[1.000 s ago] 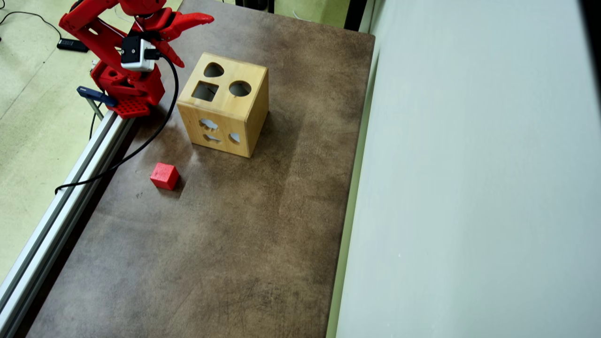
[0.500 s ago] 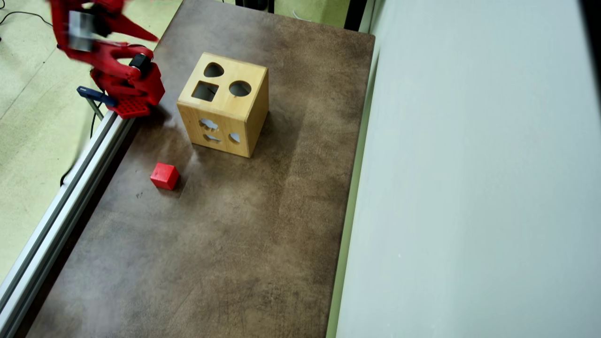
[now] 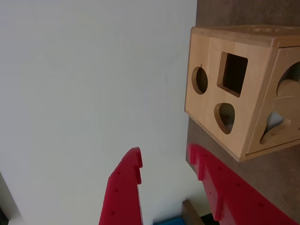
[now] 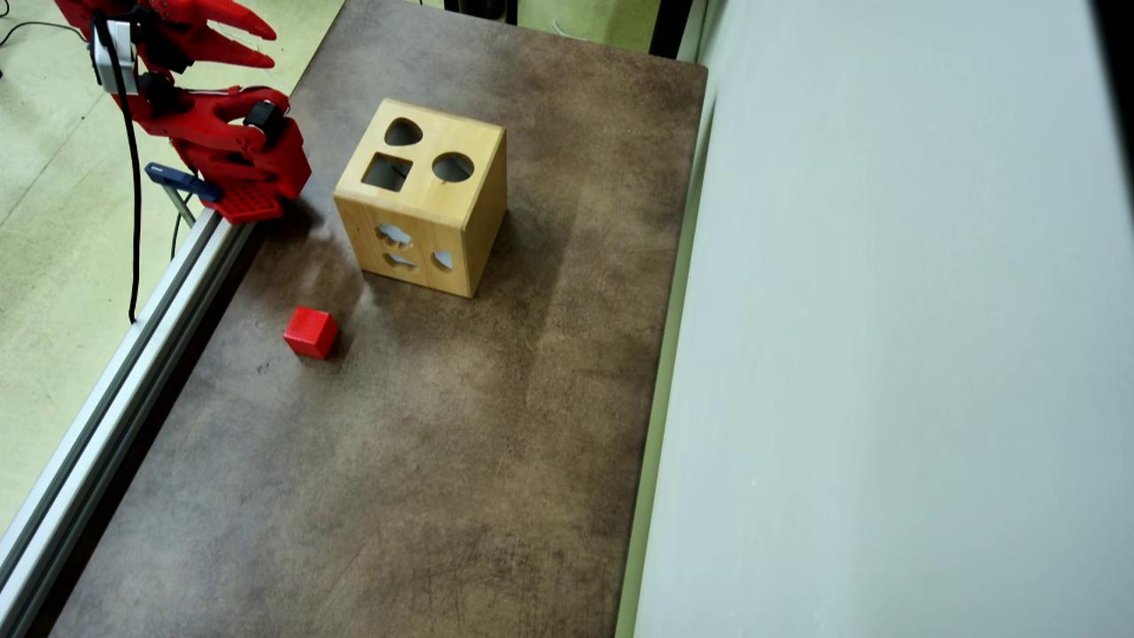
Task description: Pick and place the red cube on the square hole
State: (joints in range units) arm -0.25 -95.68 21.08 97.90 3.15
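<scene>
Hanging raised at the table's corner, the gripper (image 4: 261,40) has its jaws parted and holds nothing, so no step of the task is done. The cube (image 4: 311,332) sits on the mat well below it in the overhead view, apart from the box (image 4: 423,209), whose square hole (image 4: 387,172) stays empty; grasping, lifting and placing all remain.

Brown tabletop (image 4: 461,443) w/ wooden shape-sorter box (image 4: 423,208) & red cube (image 4: 310,332), apart.
</scene>
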